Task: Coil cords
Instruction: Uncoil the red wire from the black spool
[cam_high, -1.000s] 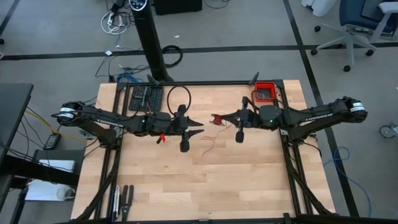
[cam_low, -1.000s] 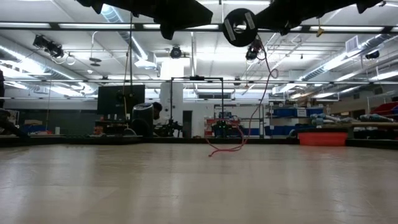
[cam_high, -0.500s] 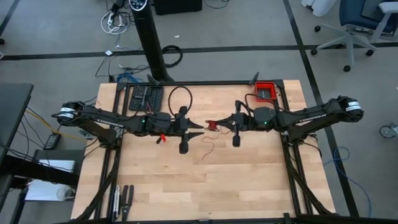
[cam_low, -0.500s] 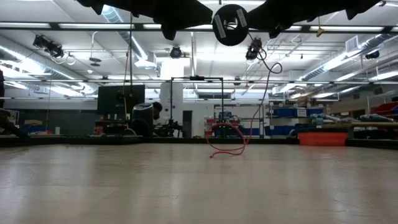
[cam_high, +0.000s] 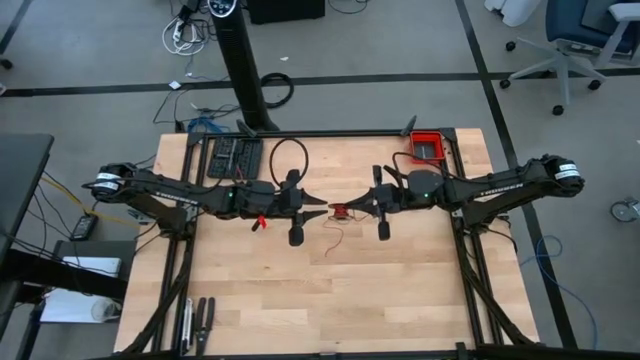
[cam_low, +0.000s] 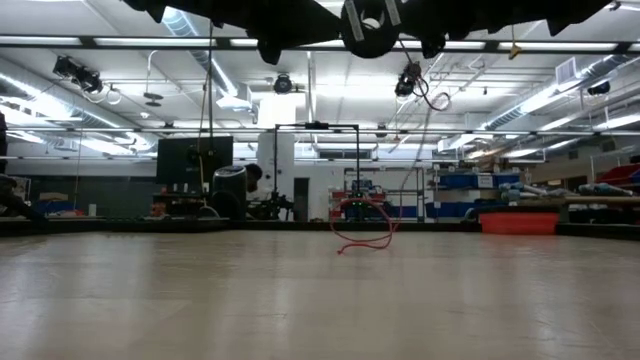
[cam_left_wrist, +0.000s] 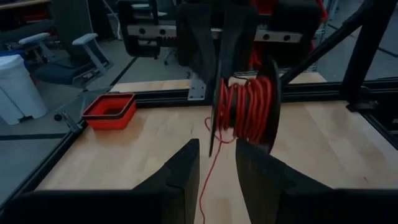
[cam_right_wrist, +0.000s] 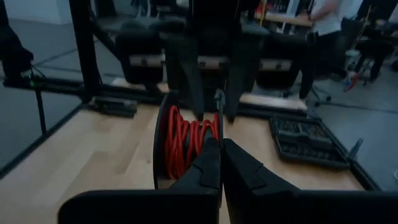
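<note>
Facing each other above the middle of the wooden surface (cam_high: 300, 290), the two grippers nearly meet, both raised well clear of it. The right gripper (cam_high: 360, 207) has its fingers (cam_right_wrist: 208, 165) pressed together on the edge of a dark spool (cam_left_wrist: 273, 99), which carries turns of the red cord (cam_high: 342, 211) wound between its flanges. The left gripper (cam_high: 318, 208) points at the spool from the other side with its fingers (cam_left_wrist: 183, 168) slightly spread and nothing visible between them. From the spool a loose strand of the cord hangs down and ends in a wavy loop lying on the surface, just below the grippers. A thicker black cable loop (cam_high: 287, 152) arches up from the left arm beside a dark tray (cam_high: 234, 157) near the far edge, and a red bin (cam_high: 426, 149) sits at the far right corner.
</note>
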